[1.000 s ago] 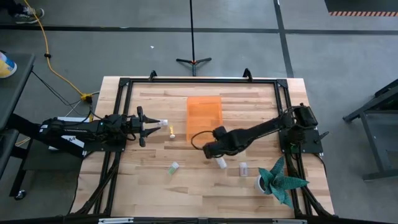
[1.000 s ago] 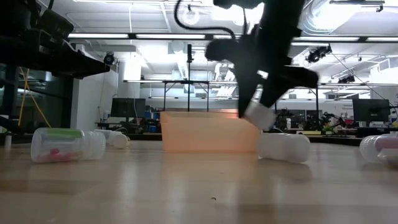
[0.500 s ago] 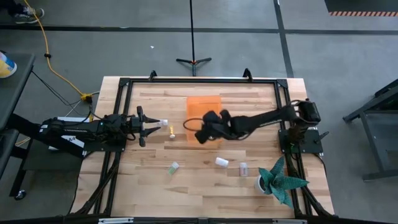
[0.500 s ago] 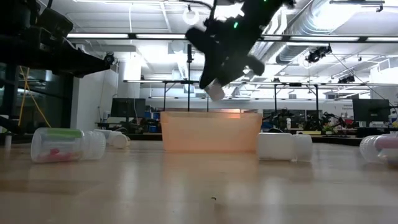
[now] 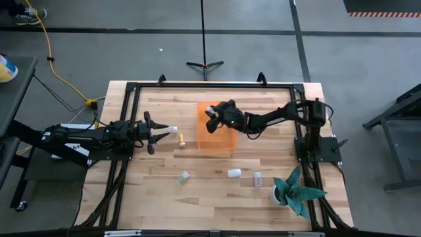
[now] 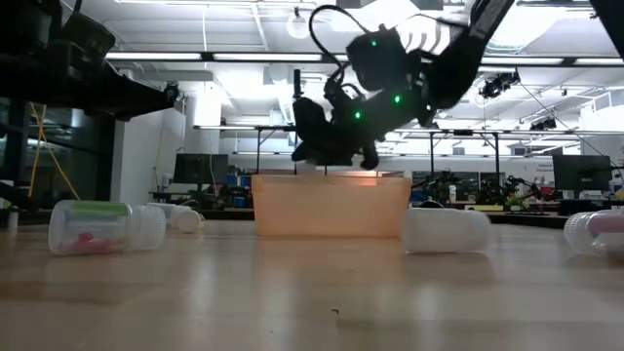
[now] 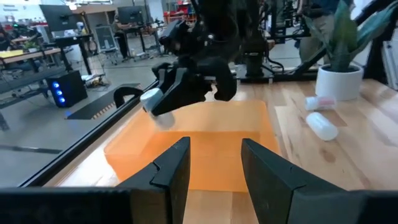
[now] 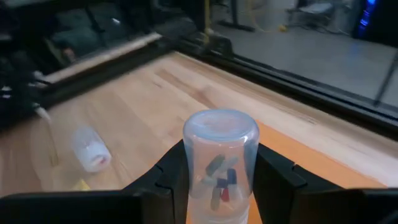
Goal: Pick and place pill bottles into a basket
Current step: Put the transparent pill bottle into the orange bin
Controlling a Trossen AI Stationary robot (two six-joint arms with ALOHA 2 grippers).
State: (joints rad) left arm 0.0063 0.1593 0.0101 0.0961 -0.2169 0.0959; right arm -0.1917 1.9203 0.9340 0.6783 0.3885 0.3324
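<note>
High view: your right arm has swung from the table's middle to above the orange basket [image 5: 216, 125]. Right gripper [image 5: 210, 113] hangs over it, stretched leftward, clamping a clear bottle [image 8: 220, 163]. Left gripper [image 5: 163, 130] waits, fingers spread.

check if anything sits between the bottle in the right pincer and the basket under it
Nothing visible does. The right pincer holds a clear pill bottle above the far end of the orange basket, and the basket floor below looks bare. The left pincer waits off to the basket's side, beside a small amber bottle.
</note>
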